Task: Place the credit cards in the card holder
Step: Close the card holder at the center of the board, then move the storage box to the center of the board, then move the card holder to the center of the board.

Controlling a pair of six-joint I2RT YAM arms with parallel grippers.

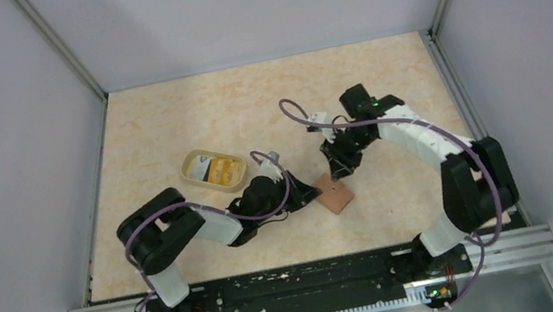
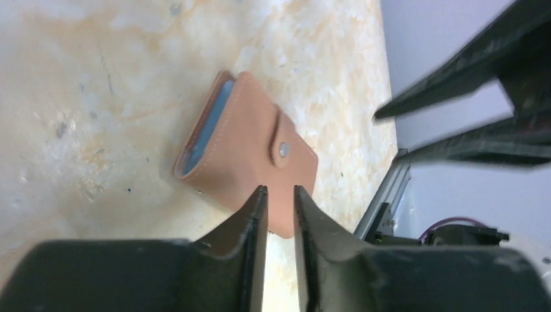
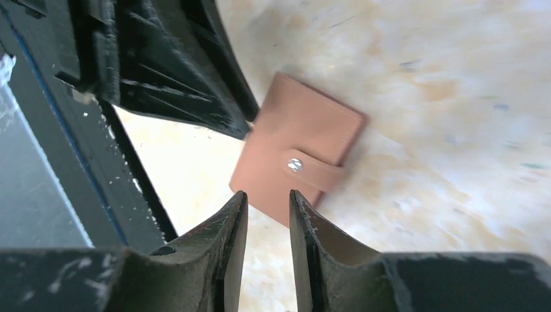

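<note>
While both arms bend in toward the middle of the table [image 1: 164, 124], the cards [image 1: 217, 169] lie in a shallow yellowish tub [image 1: 191, 165]. The tub is to the left of the left pincer [image 1: 312, 193] and a little beyond it, near its wrist but apart from it. White and orange faces show; how many cards there are I cannot tell.

The left pincer sits low over the table. Its jaws are parted by a narrow slit with nothing between them.

Just ahead of its tips, the wallet [image 2: 243, 146] lies flat and folded shut, its strap [image 2: 292, 153] fastened by a metal snap [image 2: 284, 150]. A strip of blue lining [image 2: 209, 127] shows along the edge to the left of the pincer. The wallet's near corner runs under the tips; whether they touch it I cannot tell.

To the right, the right pincer [image 1: 340, 172] points down at the wallet from the far side. Its jaws are also a little apart and hold nothing, and the wallet lies just ahead of its tips.
</note>
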